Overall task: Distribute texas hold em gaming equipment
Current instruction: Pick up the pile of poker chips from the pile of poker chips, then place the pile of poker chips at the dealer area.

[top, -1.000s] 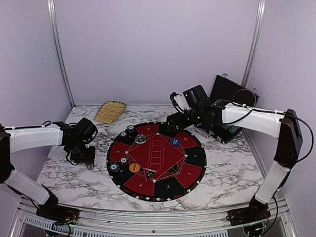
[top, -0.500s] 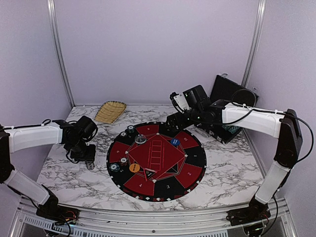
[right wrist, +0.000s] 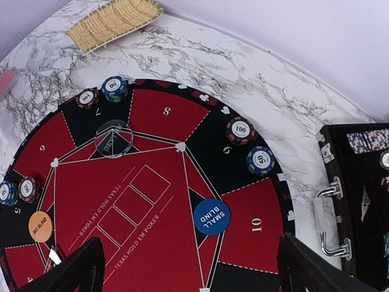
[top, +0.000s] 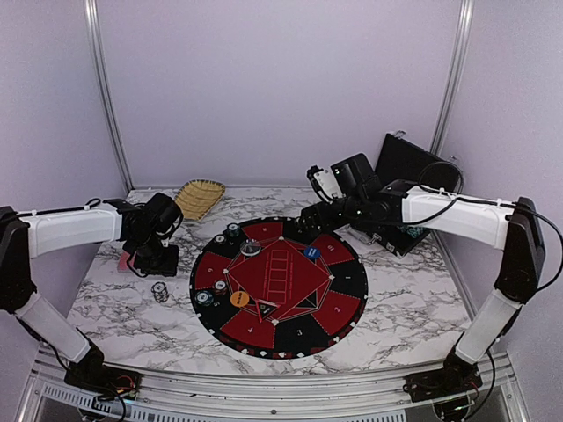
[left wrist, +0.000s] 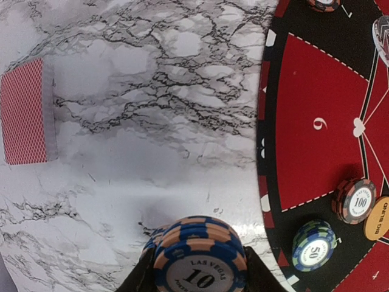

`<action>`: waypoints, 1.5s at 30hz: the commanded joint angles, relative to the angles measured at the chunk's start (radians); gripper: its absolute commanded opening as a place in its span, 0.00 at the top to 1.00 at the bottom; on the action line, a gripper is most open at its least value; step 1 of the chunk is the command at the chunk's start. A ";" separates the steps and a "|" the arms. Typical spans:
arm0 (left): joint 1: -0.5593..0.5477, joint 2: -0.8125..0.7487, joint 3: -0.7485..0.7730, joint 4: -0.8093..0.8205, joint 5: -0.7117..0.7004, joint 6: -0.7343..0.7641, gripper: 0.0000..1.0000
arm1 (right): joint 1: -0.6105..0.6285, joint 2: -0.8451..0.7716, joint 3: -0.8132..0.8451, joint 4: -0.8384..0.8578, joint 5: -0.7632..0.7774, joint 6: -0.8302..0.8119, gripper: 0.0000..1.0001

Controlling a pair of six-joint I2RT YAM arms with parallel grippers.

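The left gripper (top: 157, 265) is clamped on a small stack of blue-and-peach-edged poker chips (left wrist: 200, 258), the top one marked 10. It hangs over the white marble table (top: 114, 308) at the left of the overhead frame, just off the rim of the big round red-and-black mat (top: 281, 294). Just beneath it in that frame a second small chip stack (top: 159, 291) stands on the marble, and a deck of pink-red-backed playing cards (left wrist: 24, 112) lies at the left edge of the wrist view. The right gripper (right wrist: 191, 243) hovers over the mat's upper right, fingers spread wide with nothing between them. Its camera shows a round blue small-blind disc (right wrist: 211, 217) at centre, an orange big-blind disc (right wrist: 40, 225) lower left, a clear round disc (right wrist: 113, 139), and paired chip stacks (right wrist: 240, 130) along the mat's rim. The open black case (right wrist: 358, 201) lies at the right, a woven straw tray (right wrist: 115, 21) at the top.
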 commanded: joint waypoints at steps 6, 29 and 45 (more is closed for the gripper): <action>-0.007 0.172 0.188 -0.030 0.042 0.059 0.59 | 0.000 -0.093 -0.060 0.055 0.023 0.045 0.04; -0.017 0.604 0.603 -0.047 0.087 0.108 0.59 | -0.024 -0.145 -0.117 0.060 0.007 0.050 0.04; -0.014 0.740 0.743 -0.090 0.050 0.135 0.59 | -0.061 -0.117 -0.106 0.063 -0.026 0.039 0.04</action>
